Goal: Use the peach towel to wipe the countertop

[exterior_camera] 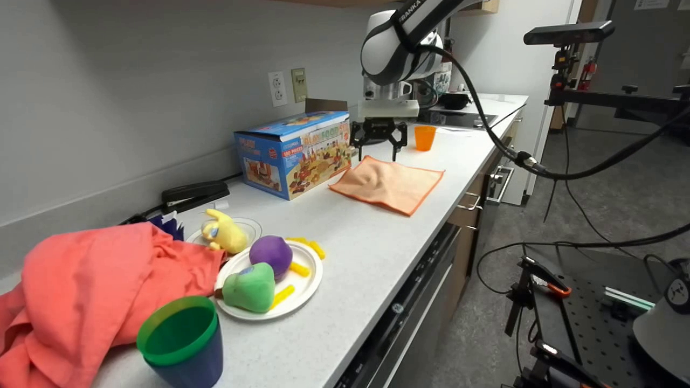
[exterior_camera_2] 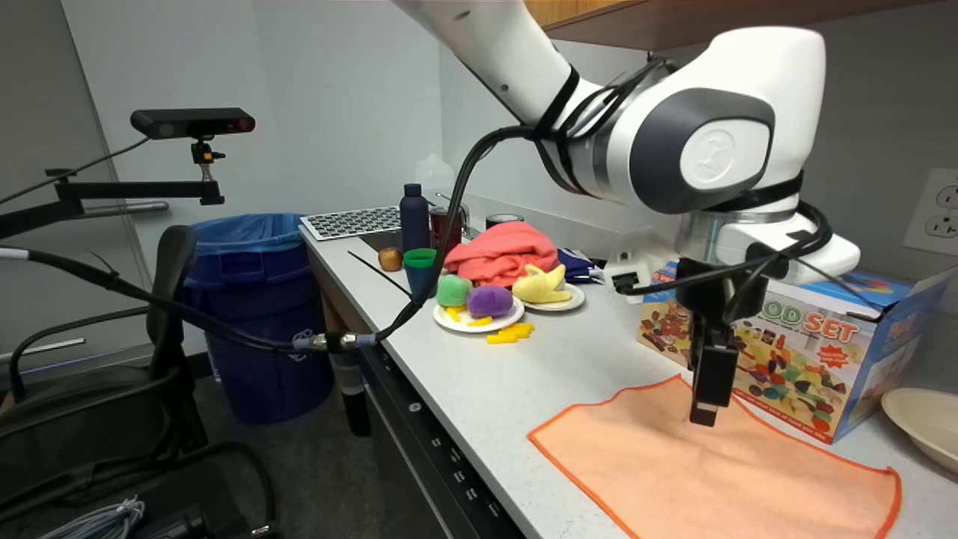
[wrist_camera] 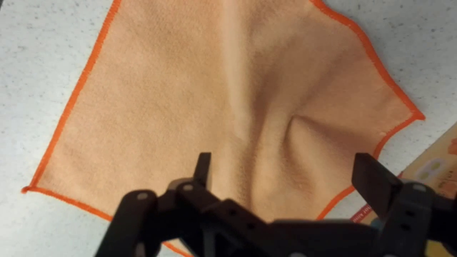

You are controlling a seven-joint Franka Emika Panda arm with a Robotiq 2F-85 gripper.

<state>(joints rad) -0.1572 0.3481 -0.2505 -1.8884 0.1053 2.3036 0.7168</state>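
The peach towel with an orange border lies spread on the white speckled countertop. It also lies flat in an exterior view, on the countertop. In the wrist view the towel shows several raised wrinkles near the jaws. My gripper points down above the towel's edge nearest the box. In an exterior view the gripper hangs over the towel. In the wrist view the gripper is open with nothing between its fingers. The fingertips do not touch the towel.
A blue food set box stands right beside the towel, against the wall. An orange cup stands past the gripper. Plates with toy food, a green-rimmed cup and a coral cloth sit farther along. A beige bowl is near the box.
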